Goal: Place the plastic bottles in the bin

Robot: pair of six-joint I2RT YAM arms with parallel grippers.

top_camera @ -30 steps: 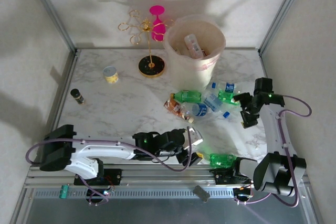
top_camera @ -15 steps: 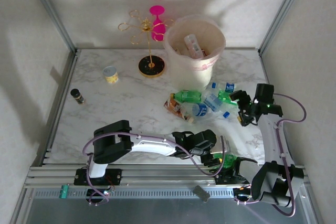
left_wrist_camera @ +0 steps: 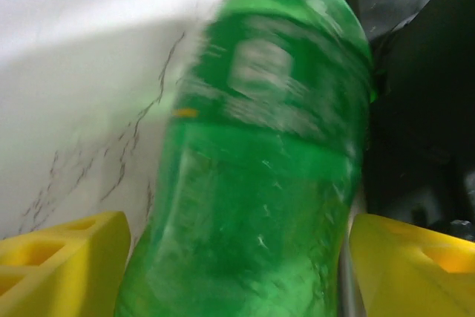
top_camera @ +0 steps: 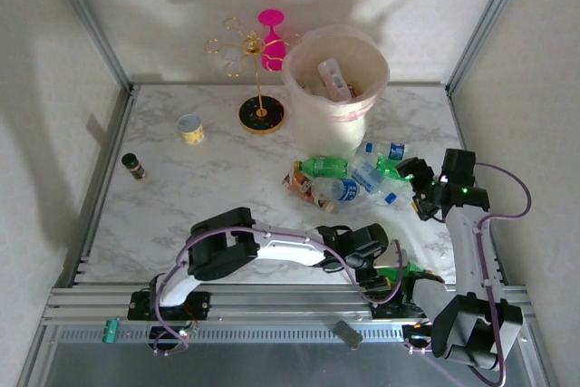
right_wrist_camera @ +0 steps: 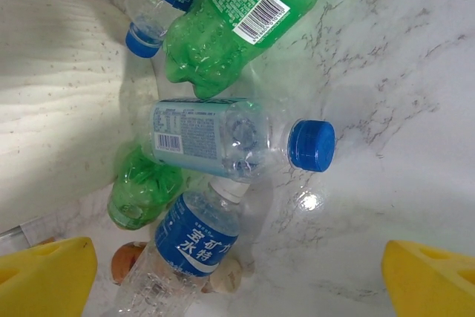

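Observation:
A green plastic bottle (top_camera: 405, 271) lies at the table's front edge by the right arm's base. My left gripper (top_camera: 384, 268) is open, a yellow finger (left_wrist_camera: 59, 265) on either side of this green bottle (left_wrist_camera: 274, 146); a thin gap shows at the right finger. Near the bin (top_camera: 317, 120) lies a pile of bottles (top_camera: 349, 178). My right gripper (top_camera: 419, 191) hovers open at the pile's right end. Below the right gripper (right_wrist_camera: 237, 276) lie a clear blue-capped bottle (right_wrist_camera: 223, 139), a blue-labelled bottle (right_wrist_camera: 197, 239) and a green bottle (right_wrist_camera: 245, 12). Bottles (top_camera: 333, 79) rest inside the bin.
A gold wire stand (top_camera: 261, 113) with a pink glass (top_camera: 270, 38) is left of the bin. A cup with a yellow band (top_camera: 190, 129) and a dark vial (top_camera: 133, 166) sit at the left. The right arm's black base (left_wrist_camera: 423, 109) is close beside the front green bottle.
My left arm has swung right along the front edge, and its gripper now straddles the green bottle. The right gripper has shifted slightly nearer and stays open by the pile.

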